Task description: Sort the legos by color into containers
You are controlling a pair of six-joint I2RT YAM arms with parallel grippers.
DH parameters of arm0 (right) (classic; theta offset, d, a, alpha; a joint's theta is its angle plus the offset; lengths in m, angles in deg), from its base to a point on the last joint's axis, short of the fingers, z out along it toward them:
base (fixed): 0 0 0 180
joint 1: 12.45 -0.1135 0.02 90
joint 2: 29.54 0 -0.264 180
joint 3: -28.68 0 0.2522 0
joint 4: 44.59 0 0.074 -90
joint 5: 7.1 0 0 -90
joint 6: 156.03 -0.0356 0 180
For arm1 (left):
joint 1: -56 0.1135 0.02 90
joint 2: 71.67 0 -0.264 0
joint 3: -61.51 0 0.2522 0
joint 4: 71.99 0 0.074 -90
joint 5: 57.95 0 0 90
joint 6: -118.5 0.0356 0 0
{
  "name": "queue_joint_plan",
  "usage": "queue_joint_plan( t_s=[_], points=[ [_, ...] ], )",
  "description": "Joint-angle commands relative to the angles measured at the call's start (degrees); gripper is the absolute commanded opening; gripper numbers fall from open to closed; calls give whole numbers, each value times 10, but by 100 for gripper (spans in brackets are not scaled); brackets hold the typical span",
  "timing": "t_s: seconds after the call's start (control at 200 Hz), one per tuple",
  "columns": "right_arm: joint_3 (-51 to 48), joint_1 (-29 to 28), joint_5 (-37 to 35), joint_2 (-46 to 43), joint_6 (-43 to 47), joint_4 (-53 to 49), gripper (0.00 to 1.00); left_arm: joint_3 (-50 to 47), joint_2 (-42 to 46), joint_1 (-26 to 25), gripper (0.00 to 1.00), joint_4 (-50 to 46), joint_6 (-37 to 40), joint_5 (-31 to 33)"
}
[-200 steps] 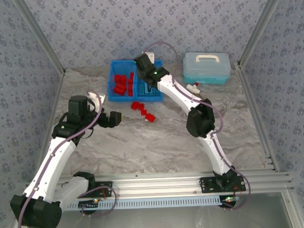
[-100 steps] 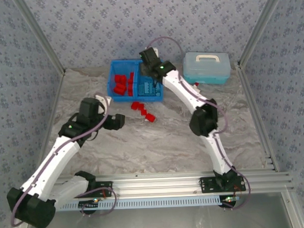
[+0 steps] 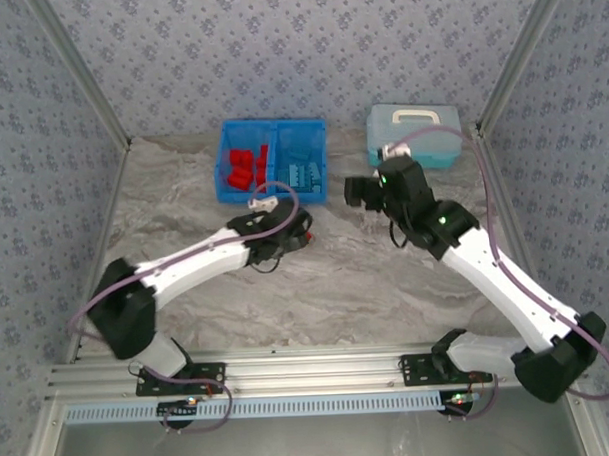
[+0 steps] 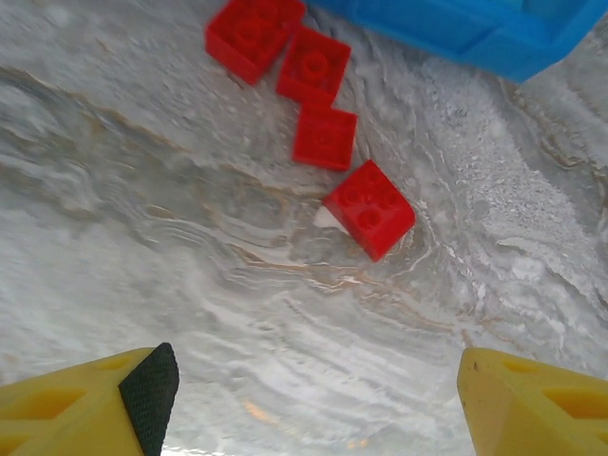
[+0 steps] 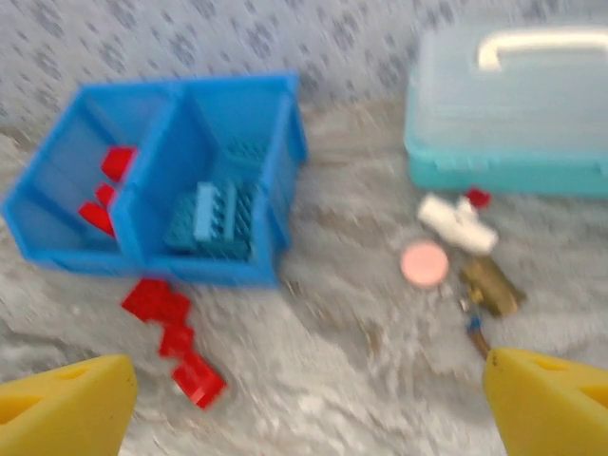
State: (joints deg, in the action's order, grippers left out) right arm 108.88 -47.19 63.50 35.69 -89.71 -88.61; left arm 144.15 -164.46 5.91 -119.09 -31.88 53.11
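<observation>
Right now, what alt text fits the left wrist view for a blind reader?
Four small bright red studded plastic bricks lie in a loose line on a grey marbled tabletop, beside the edge of a bright blue plastic bin. Below, the left gripper holds its yellow fingers wide apart.

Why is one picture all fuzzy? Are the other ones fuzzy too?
Right wrist view: smeared, like motion blur; the blue bin, the pale blue case and the pink disc all have soft edges. Left wrist view: crisp, you can count studs on the red legos. Top external view: sharp, evenly lit, with only faint shadows on the table.
</observation>
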Motion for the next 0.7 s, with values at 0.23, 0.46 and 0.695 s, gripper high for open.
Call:
queue_joint_plan(
  t_s=[0.23,0.46,0.695],
  points=[
    [-64,16,-28,-98,-34,-75,100,195,-210,9,82,-76,-98,-8],
    [-78,18,-3,-132,-56,-88,100,236,-277,23,83,-111,-134,-5],
    [-84,18,-1,-146,-57,-96,100,236,-307,33,72,-85,-104,-16]
  ],
)
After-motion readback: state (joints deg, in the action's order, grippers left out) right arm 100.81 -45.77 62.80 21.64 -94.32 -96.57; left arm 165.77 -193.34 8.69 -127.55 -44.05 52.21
